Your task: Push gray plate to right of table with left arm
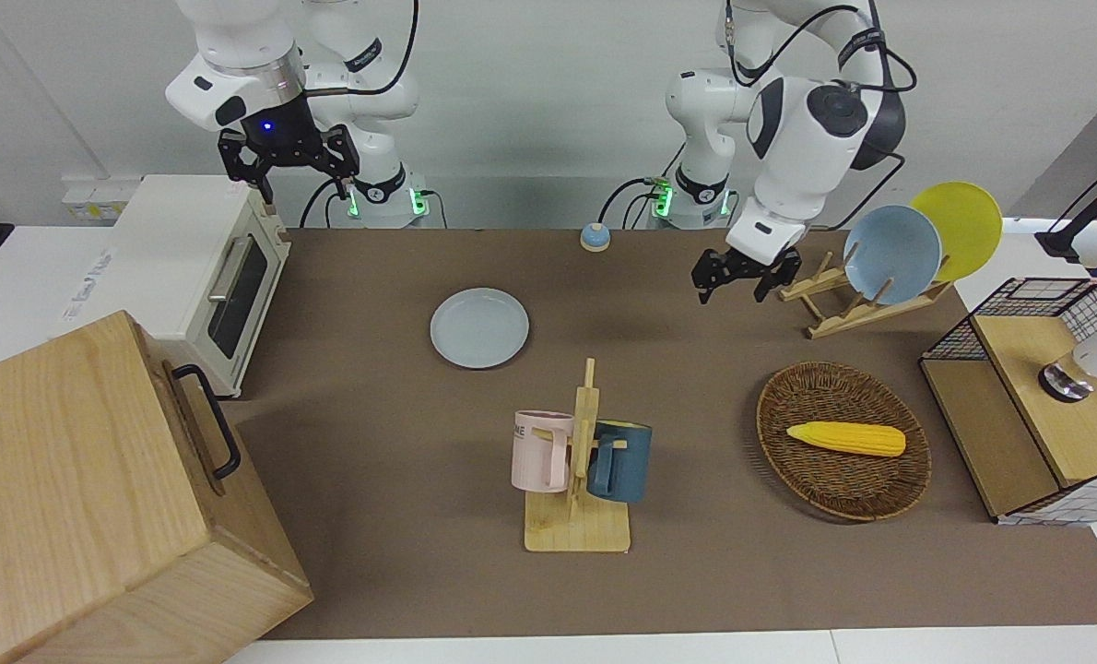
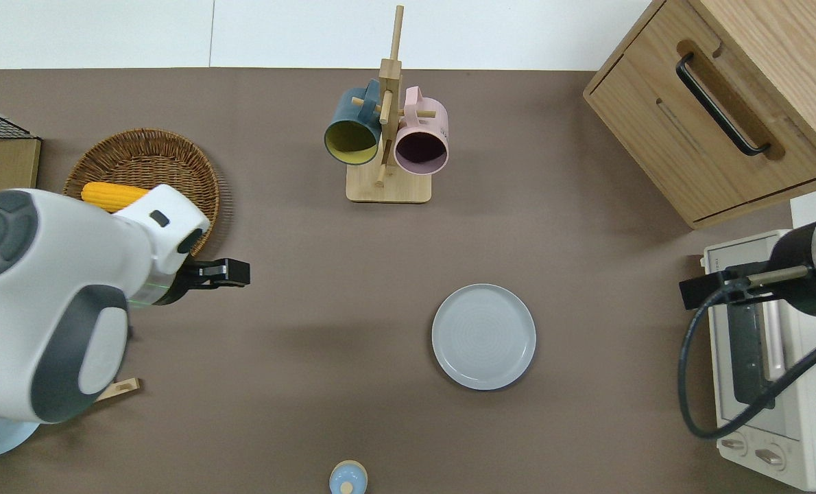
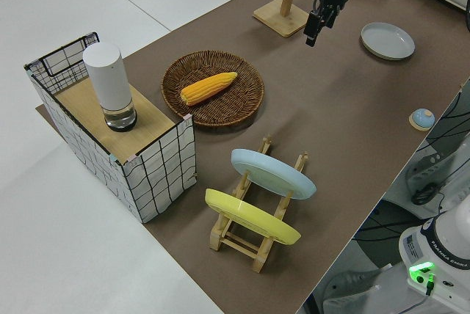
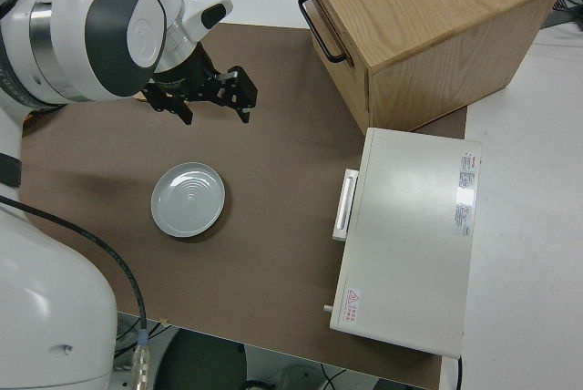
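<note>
Your plate (image 2: 483, 337) sits flat on the table (image 2: 298, 274), about mid-length, nearer the robots than the mug rack (image 2: 388, 151) and well apart from it. The left gripper (image 1: 745, 274) hangs in the air with its fingers spread and nothing between them, over bare table between the basket (image 2: 144, 161) and the plate, well short of the plate. The right arm is parked, and its claw stands open and empty.

Bring the gripper down until the fingertips sit just below the rim's top, on the plate's edge toward the left arm's end. Push through the plate's middle, low and slow, so it slides straight rather than spinning. Judging from here, the path toward the oven (image 2: 758, 357) looks open.
</note>
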Action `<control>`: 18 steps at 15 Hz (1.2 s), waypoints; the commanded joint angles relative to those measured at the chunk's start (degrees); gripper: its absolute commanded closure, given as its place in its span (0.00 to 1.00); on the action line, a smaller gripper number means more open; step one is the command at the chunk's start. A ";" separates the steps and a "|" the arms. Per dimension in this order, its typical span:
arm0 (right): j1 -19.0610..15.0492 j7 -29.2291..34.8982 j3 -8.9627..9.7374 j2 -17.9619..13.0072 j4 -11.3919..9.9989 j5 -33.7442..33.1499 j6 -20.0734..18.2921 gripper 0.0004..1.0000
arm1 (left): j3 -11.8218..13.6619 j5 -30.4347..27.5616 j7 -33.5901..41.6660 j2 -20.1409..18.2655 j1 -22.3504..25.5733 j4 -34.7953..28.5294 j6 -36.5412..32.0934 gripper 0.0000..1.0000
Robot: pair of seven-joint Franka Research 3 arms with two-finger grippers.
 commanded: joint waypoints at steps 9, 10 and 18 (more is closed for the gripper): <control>-0.46 -0.43 0.30 -0.59 -0.23 0.05 -0.68 0.00 | 3.91 2.34 3.02 -2.56 3.42 17.34 -21.35 0.00; -0.46 -0.43 0.30 -0.59 -0.23 0.05 -0.68 0.00 | 4.27 2.34 3.02 -2.65 3.42 17.60 -21.52 0.00; -0.46 -0.43 0.30 -0.59 -0.23 0.05 -0.68 0.00 | 4.36 2.34 2.50 -3.27 3.50 17.78 -20.92 0.00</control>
